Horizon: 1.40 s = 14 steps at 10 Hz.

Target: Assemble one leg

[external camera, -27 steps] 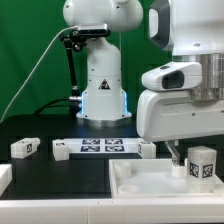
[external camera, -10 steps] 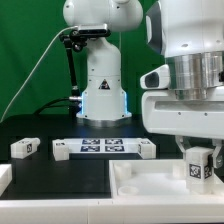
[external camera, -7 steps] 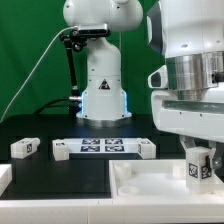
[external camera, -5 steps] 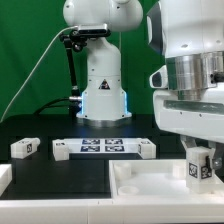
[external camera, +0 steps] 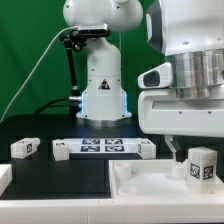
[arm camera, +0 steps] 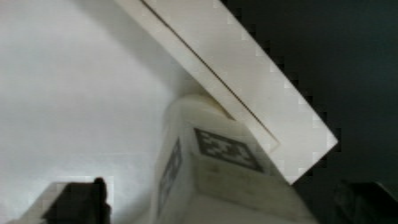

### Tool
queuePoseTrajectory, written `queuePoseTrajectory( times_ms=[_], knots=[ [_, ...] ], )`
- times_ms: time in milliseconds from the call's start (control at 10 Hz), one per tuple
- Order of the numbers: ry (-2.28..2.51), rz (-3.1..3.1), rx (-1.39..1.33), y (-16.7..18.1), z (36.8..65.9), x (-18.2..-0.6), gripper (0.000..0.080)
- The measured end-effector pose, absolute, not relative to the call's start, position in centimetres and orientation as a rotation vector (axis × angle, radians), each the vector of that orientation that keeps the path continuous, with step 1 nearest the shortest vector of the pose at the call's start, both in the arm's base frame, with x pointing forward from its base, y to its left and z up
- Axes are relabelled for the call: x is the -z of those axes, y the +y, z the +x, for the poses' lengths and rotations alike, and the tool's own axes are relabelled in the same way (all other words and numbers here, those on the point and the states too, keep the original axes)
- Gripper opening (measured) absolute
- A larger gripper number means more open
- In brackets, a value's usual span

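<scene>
A small white leg [external camera: 202,165] with a square marker tag stands upright in the large white tray-shaped piece [external camera: 140,182] at the exterior view's right. My gripper [external camera: 186,151] hangs just above and beside the leg. One dark finger [external camera: 171,149] shows to the leg's left with a gap between them. The other finger is hidden. In the wrist view the leg [arm camera: 222,165] rises between the fingers of the gripper [arm camera: 214,205], and a dark finger [arm camera: 75,202] stands apart from it. The jaws look open.
A second leg [external camera: 26,147] lies on the black table at the exterior view's left. The marker board [external camera: 102,146] lies in the middle, with small white pieces at its ends [external camera: 62,150] [external camera: 146,150]. A white part [external camera: 4,178] pokes in at the left edge.
The gripper was down over the leg with its fingers open. Now it has hardly shifted. The leg stands on its own.
</scene>
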<state>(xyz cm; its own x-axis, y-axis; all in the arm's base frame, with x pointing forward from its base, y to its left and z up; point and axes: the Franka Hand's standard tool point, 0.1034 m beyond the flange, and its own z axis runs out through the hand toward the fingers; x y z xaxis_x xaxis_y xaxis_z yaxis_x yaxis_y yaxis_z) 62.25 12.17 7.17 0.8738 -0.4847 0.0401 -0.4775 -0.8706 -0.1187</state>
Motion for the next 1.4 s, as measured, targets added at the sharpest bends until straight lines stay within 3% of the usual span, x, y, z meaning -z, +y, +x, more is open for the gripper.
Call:
queuePoseTrajectory(
  times_ms=[700,900,1000,1100,1200,1300,1400],
  knots=[
    [-0.286,-3.094,0.122,11.7,62.1,-7.0,0.0649],
    [-0.308,-3.093,0.123,11.4,62.2,-7.0,0.0649],
    [-0.307,-3.093,0.123,11.4,62.2,-7.0,0.0535],
    [-0.289,-3.094,0.123,11.4,62.2,-7.0,0.0535],
    [-0.260,-3.096,0.122,11.4,62.2,-7.0,0.0354],
    [-0.249,-3.095,0.121,11.4,62.2,-6.9,0.0289],
    [-0.126,-3.092,0.119,11.3,62.2,-6.9,0.0289]
  ],
)
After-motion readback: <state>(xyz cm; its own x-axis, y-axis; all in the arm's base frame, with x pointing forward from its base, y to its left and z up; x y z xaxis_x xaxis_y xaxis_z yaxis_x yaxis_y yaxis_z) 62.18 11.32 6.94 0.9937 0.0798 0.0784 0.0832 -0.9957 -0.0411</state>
